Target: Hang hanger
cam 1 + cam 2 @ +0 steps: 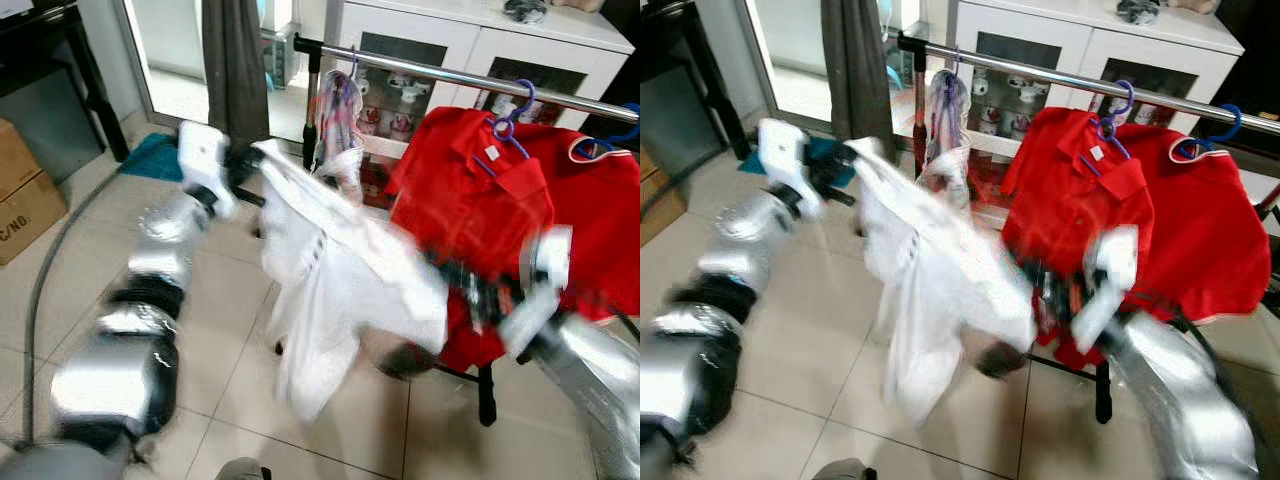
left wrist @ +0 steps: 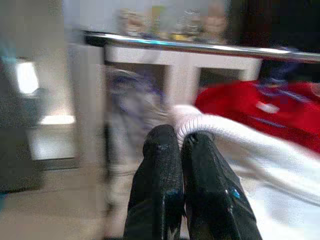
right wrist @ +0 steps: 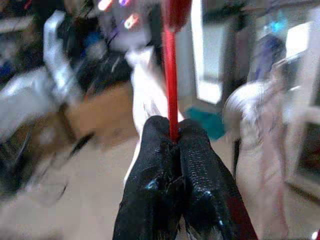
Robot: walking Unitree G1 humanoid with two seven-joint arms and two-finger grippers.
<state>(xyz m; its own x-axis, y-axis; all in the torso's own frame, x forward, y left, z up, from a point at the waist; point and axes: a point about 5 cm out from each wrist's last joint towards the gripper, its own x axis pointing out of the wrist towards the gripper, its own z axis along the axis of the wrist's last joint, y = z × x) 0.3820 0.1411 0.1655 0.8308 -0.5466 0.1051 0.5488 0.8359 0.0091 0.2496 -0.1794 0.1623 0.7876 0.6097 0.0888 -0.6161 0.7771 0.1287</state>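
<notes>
1. Left gripper: the fingers are pressed together on the white collar edge of the white shirt, which hangs beyond and below the tips, between the two grippers.
2. The chrome rail is seen above and beyond the left gripper; a patterned garment and red shirts on blue hangers hang from it.
3. Right gripper: the fingers are clamped on a thin red rod, judged to be the hanger.
4. Handling, as judged: the shirt is light, limp and prone to sliding; the rod is stiff and best held near its hook.
5. The hanger's hook cannot be made out; motion blur obscures the contact points in the head views.
</notes>
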